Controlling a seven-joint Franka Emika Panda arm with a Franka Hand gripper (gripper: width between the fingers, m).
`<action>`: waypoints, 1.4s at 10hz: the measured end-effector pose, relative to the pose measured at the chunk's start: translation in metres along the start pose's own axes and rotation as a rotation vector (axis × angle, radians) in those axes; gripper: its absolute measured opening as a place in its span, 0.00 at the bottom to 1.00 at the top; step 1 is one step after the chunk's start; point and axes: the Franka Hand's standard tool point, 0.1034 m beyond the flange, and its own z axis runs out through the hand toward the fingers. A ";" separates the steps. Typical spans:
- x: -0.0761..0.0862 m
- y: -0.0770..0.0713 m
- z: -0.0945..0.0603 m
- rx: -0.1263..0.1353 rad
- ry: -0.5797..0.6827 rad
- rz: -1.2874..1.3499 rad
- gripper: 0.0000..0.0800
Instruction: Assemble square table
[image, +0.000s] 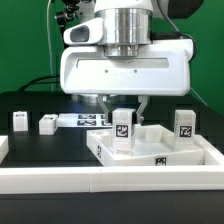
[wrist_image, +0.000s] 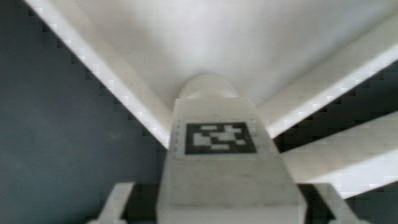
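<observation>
The arm points straight down over the table top. Its gripper has the fingers clamped on a leg, which stands upright on the top's recessed face, toward the exterior view's left.

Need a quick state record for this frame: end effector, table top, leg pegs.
end effector: shut on held leg peg, peg upright
peg location: over square table top, corner at the exterior view's left; seating cannot be told
second leg peg: upright at the top's corner, exterior view's right
loose leg pegs: on black table, exterior view's left, apart from the top
</observation>
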 end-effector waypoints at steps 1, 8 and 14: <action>0.000 0.001 0.000 0.006 0.010 0.117 0.36; -0.003 -0.006 0.002 0.016 0.006 0.872 0.36; 0.001 -0.003 0.002 0.044 -0.022 1.047 0.36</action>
